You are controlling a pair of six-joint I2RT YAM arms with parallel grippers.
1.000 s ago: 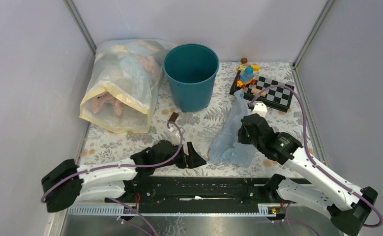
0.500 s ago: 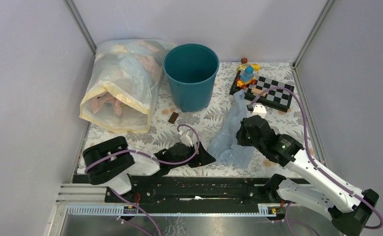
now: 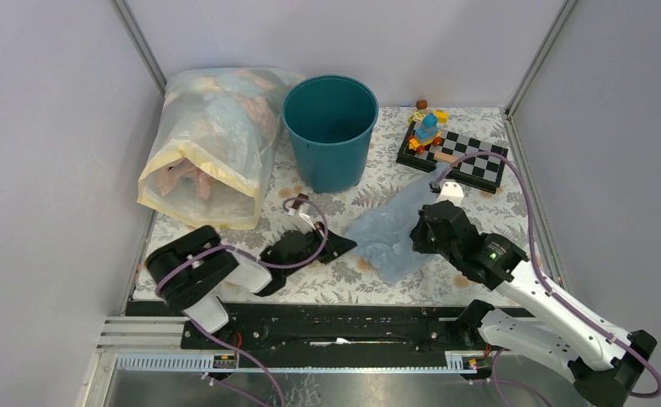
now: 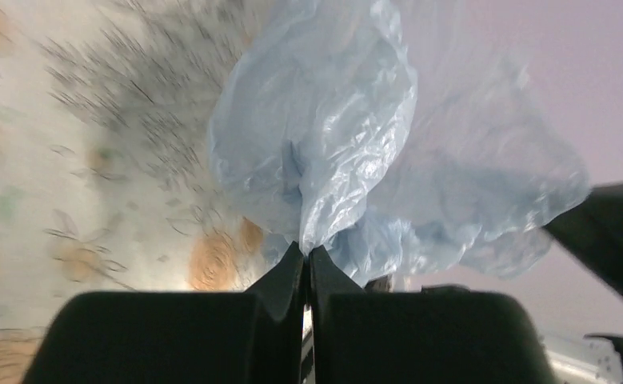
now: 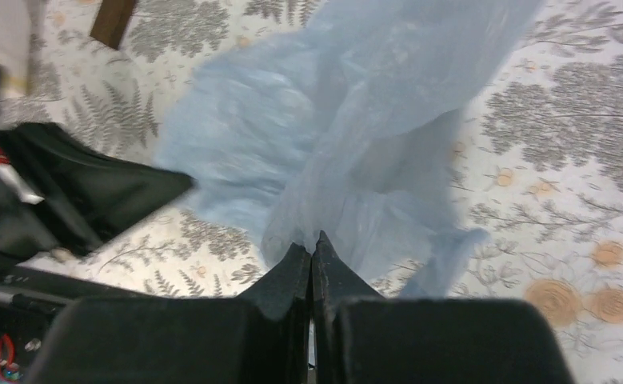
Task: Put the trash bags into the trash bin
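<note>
Left gripper [image 4: 306,254]: both fingers pressed together, pinching a fold of the trash bag [image 4: 332,120] right at the tips. From the left wrist view the film billows out beyond the tips, pale blue and crinkled.

Right gripper [image 5: 314,244]: same story. The fingers are squeezed tight, with bag film coming out from between them and fanning away from the camera.

From the top view we read the bag as spread between the two grippers. The left gripper has its near-left edge and the right gripper its right side. A narrow tail runs far-right toward the near-left corner of the checkerboard [image 3: 467,163]. We cannot tell whether the bag's middle rests on the table [image 3: 352,284] or hangs just above it.

The bag is outside the trash bin [image 3: 331,165]. It lies to the near-right of the bin and does not touch it. The bin stands upright at far centre, mouth open, well apart from both grippers.

A small brown block [image 5: 114,20] lies on the floral cover, just far of the left gripper. A large clear bag [image 3: 212,144] stuffed with cloth leans just left of the bin. Toy pieces [image 3: 427,127] sit on the checkerboard's far-left end.
</note>
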